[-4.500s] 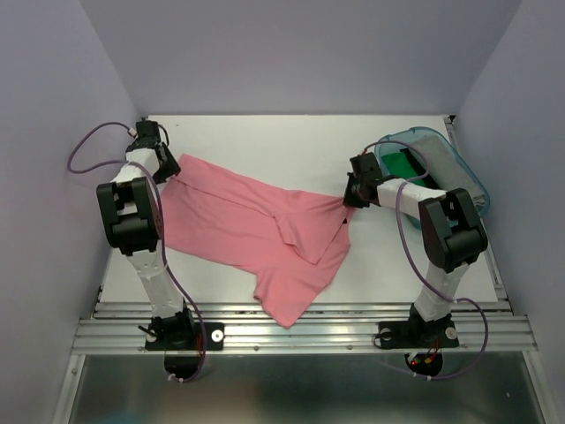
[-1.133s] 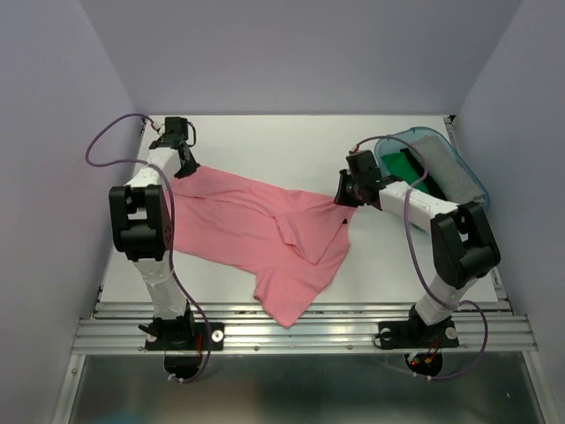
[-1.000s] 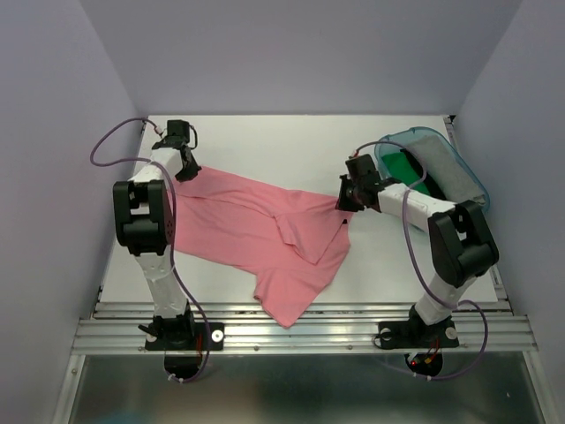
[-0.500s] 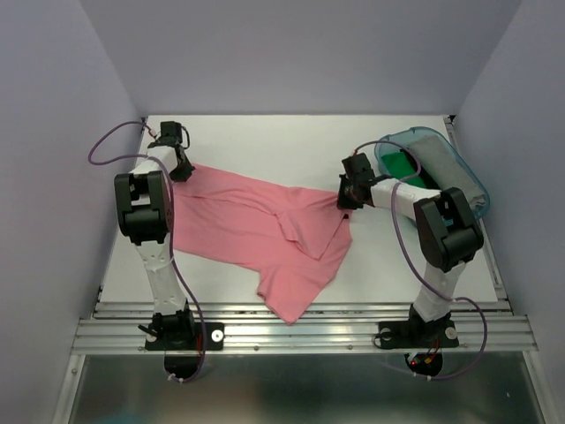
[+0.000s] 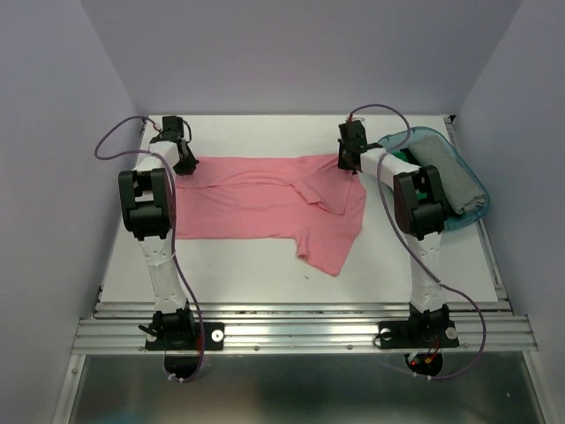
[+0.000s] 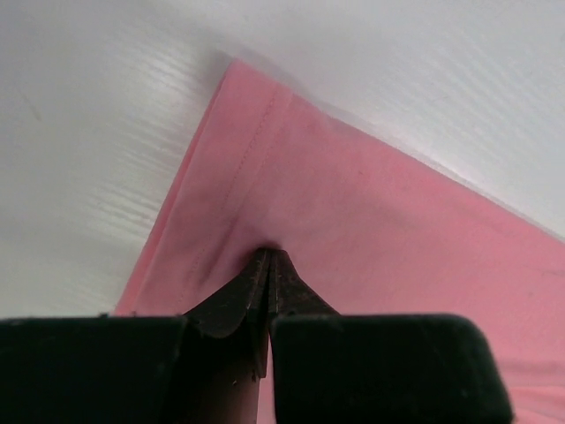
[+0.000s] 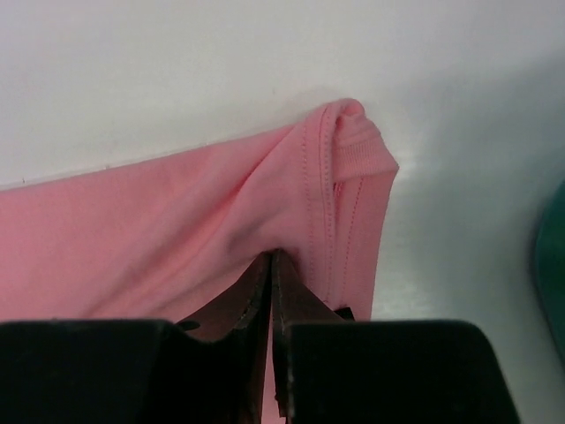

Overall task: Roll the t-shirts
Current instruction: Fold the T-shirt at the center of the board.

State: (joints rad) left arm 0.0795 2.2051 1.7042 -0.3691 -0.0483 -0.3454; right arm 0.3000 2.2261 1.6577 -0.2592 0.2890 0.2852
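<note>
1. While both claws are clenched on it, the salmon-pink t-shirt (image 5: 256, 199) lies stretched left to right across the far half of the white tabletop (image 5: 265, 132).
2. The left claw (image 5: 184, 164) sits at the shirt's far left corner. In the left wrist view, its tips (image 6: 269, 263) are pressed together on the pink cloth (image 6: 371, 212), just inside a stitched edge that runs to a corner.
3. The right claw (image 5: 346, 162) sits at the shirt's far right corner. In the right wrist view, its tips (image 7: 271, 261) pinch the fabric (image 7: 177, 230) beside a double-stitched hem, whose end bunches into a small rounded fold.
4. Between the two claws the far edge of the shirt runs nearly straight. The left part lies flat, while the right part has a diagonal crease and a flap reaching toward the near side.
5. A translucent teal tub (image 5: 466, 212) stands at the far right of the tabletop, just beside the right arm, with a grey cloth (image 5: 446, 175) inside it.
</note>
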